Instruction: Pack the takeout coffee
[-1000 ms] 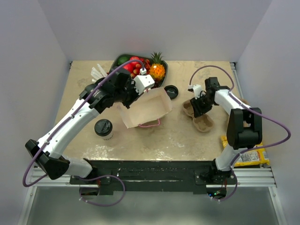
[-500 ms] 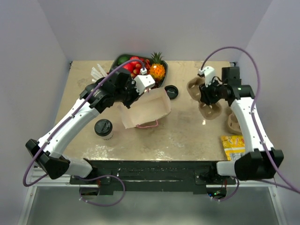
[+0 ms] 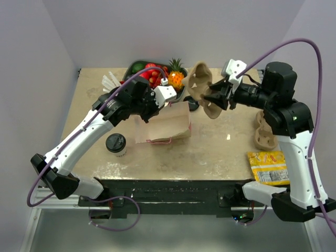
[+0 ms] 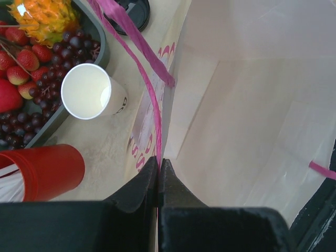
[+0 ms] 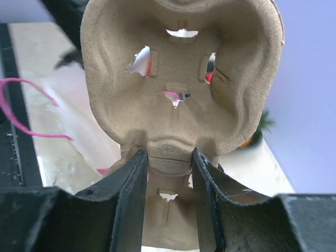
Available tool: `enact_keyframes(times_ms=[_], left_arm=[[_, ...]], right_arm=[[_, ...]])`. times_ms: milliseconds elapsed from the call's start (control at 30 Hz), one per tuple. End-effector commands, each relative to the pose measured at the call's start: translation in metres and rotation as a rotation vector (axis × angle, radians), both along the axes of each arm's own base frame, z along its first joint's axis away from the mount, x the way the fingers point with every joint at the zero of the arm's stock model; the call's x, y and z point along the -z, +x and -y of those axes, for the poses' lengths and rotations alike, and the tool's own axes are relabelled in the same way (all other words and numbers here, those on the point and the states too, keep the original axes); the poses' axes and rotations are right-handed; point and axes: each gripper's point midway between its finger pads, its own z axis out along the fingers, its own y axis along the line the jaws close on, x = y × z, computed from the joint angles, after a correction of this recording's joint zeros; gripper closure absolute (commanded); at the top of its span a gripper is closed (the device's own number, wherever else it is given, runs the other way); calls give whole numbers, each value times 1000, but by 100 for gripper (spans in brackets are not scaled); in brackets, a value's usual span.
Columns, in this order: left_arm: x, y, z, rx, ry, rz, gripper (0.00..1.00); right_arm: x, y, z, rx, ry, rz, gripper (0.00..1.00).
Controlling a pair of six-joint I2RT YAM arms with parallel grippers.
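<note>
The paper bag sits at table centre, its open mouth showing bare paper walls. The left gripper is clamped tight on its rim beside the pink handle. At the bag's 12 o'clock a dark tray holds fruit. At 2 o'clock the right gripper pinches a pulp cup carrier, raised off the table. The takeout coffee stands upright at the bag's 8 o'clock, long axis vertical, black lid upward, apart from both grippers.
</note>
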Motion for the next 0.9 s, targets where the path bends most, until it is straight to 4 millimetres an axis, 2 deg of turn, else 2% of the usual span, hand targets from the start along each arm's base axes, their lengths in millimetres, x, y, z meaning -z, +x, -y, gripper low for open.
enact_keyframes(times_ms=[0,67,200,300,400,433,567,667,767,833,867], left_arm=[[-28,-12,12,56,-97,15,100],[-29,-15,14,66,-108,2,100],[-30,-17,15,76,-115,-7,100],[-34,-15,17,77,-123,1,100],[-43,-15,17,87,-141,26,100],[-42,-10,14,56,-127,35,100],[-48,-1,16,32,-122,43,100],[-51,0,23,33,-151,28,100],[-43,-4,26,35,-163,-10,100],[-38,-6,27,37,-164,-27,100],[-34,-7,27,40,-160,-36,100]], right_arm=[[-46,-37,-34,-182,34,179,100],[-54,-50,-41,-232,28,225,100],[-71,-70,-33,-263,13,360,100],[-75,-72,-23,-209,16,401,100],[-73,-63,-16,-132,27,399,100],[-76,-73,-16,-159,41,413,100],[-70,-93,-32,-307,87,372,100],[-66,-87,-43,-357,79,363,100],[-69,-82,-59,-400,59,393,100],[-67,-83,-68,-436,39,406,100],[-63,-93,-79,-494,27,421,100]])
